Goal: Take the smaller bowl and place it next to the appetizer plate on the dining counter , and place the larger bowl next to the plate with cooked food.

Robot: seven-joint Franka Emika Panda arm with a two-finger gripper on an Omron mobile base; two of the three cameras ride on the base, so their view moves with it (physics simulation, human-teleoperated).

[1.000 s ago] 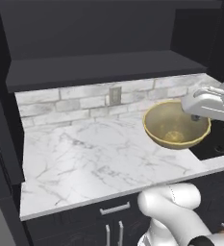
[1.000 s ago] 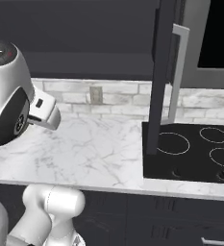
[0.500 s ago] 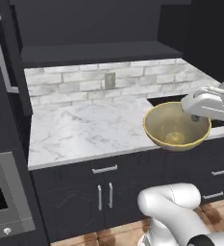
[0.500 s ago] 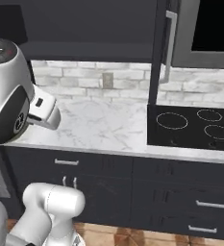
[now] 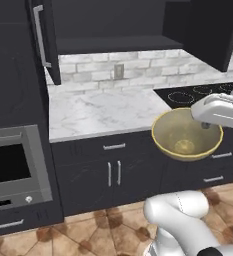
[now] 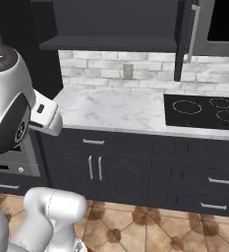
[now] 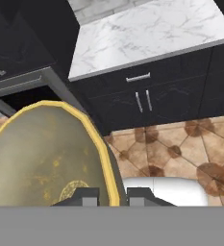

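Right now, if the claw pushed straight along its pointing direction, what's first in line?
Apart from the glossy golden-tan bowl the claw grips, probably the brown tiled floor below the dark cabinet doors; depth is unclear.

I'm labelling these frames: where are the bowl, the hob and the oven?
bowl [image 5: 185, 140]: left base view, inner wall.
hob [image 6: 204, 110]: right base view, black glass top.
oven [image 5: 10, 165]: left base view, dark door window.

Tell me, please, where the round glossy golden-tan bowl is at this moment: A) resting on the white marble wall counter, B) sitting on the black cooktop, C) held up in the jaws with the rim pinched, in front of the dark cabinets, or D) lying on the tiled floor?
C: the golden-tan bowl hangs clear of the counter, and the gripper pinches its rim.
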